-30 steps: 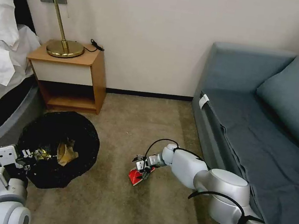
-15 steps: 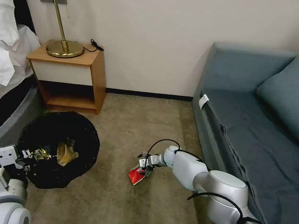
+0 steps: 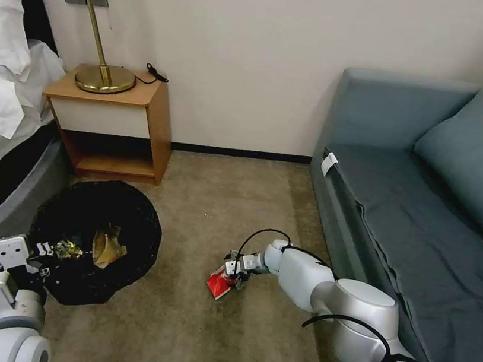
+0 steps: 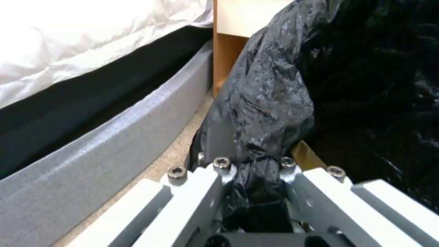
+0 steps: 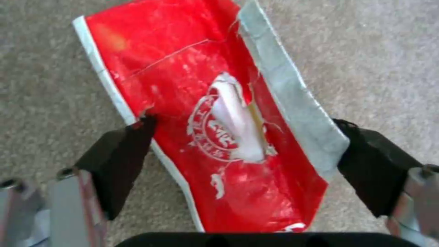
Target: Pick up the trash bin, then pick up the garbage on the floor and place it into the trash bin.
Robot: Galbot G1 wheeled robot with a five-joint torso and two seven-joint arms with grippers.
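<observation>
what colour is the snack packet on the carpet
Red snack packet with white edges, clearest in the right wrist view.

Glossy red foil-like snack packet (image 5: 215, 113) on rough carpet (image 5: 375, 51); crinkly, seemingly plastic bin liner (image 4: 270, 92)

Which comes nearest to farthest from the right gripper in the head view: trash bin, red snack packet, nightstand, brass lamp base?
From the right gripper:
1. Red snack packet, on the carpet between its open fingers.
2. Trash bin, to its left, held by the left gripper.
3. Nightstand, beyond the bin by the wall.
4. Brass lamp base, on top of the nightstand.
</observation>
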